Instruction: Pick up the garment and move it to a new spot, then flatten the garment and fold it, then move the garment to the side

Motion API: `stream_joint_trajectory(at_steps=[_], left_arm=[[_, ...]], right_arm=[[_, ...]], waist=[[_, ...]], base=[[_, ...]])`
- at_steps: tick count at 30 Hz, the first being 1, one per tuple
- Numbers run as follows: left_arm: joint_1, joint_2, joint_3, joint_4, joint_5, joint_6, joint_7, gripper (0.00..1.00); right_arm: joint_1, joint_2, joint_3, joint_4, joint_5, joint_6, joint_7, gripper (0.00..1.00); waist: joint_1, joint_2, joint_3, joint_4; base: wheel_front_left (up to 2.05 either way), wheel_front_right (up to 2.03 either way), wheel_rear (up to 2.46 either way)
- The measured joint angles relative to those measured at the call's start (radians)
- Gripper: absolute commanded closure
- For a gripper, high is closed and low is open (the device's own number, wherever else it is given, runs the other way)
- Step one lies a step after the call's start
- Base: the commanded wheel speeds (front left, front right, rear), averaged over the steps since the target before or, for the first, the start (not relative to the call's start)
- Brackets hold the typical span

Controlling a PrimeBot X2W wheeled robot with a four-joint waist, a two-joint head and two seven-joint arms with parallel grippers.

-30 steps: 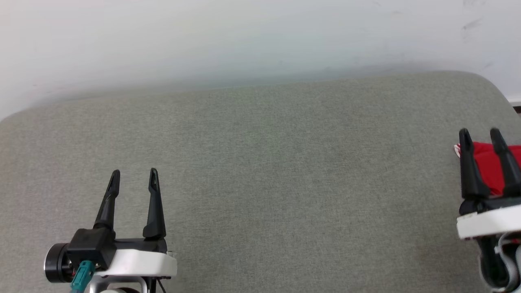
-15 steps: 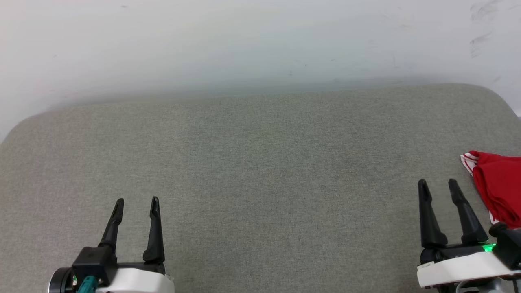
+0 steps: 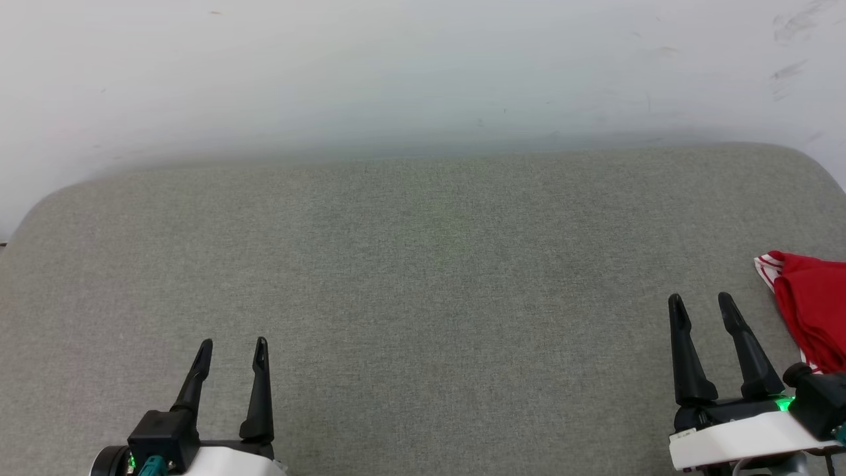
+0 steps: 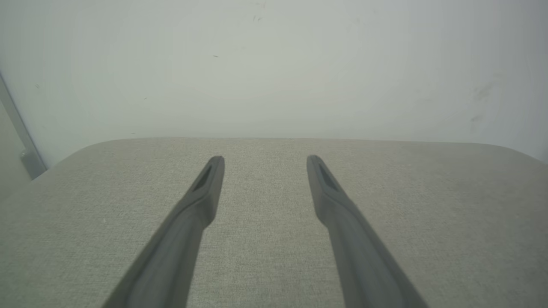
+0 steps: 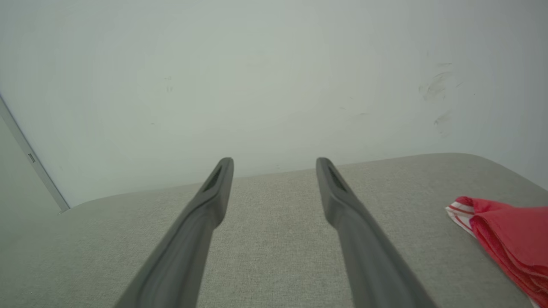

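- The left gripper (image 3: 234, 344) has its two long dark fingers spread wide, and nothing sits between them.
- In the left wrist view, the left gripper (image 4: 265, 159) points across the grey fabric-covered surface (image 4: 449, 214) toward the pale wall (image 4: 274, 64). Only bare fabric shows in the gap between its fingers.
- The right gripper (image 3: 700, 299) also has its jaws wide apart and holds nothing.
- In the right wrist view, the right gripper (image 5: 275, 161) points toward the same wall (image 5: 274, 85).
- The garment (image 3: 816, 311) lies on the surface (image 3: 423, 277) just beside the right gripper, on its right side and clear of both fingers.
- The garment (image 5: 509, 235) is red and gathered in soft folds, and it runs past the picture edge.
- Its red-and-white striped trim (image 3: 767, 268) forms the corner nearest the right gripper, slightly beyond the fingertips.
- The garment lies well apart from the left gripper.
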State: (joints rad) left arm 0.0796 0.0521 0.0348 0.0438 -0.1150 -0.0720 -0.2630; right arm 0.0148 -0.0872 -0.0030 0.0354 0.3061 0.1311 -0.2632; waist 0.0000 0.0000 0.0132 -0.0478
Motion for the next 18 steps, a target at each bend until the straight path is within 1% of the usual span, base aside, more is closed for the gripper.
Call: stream_joint_trajectory(at_steps=[5,15,16,18], left_arm=[[0.000,0.000,0.002,-0.003,-0.020,0.010,0.000,0.00],[0.000,-0.001,0.006,-0.011,-0.042,0.007,0.000,0.00],[0.000,-0.001,0.006,-0.008,-0.042,0.007,0.000,1.00],[0.004,-0.001,0.005,0.012,-0.042,0.007,0.002,1.00]], right_arm=[[0.001,0.000,0.004,0.001,-0.001,0.000,0.000,0.00],[0.001,0.000,0.012,0.007,-0.001,0.000,0.000,0.00],[0.002,0.000,0.012,0.011,0.000,0.000,0.000,1.00],[0.011,0.000,0.015,0.028,0.001,0.000,0.001,1.00]], waist=[[0.0000,0.0000,-0.002,0.000],[0.0000,0.0000,-0.007,0.002],[0.0000,0.0000,-0.007,0.002],[0.0000,0.0000,-0.007,0.002]], base=[[0.00,0.00,0.00],[0.00,0.00,0.00],[0.00,0.00,0.00],[0.00,0.00,0.00]])
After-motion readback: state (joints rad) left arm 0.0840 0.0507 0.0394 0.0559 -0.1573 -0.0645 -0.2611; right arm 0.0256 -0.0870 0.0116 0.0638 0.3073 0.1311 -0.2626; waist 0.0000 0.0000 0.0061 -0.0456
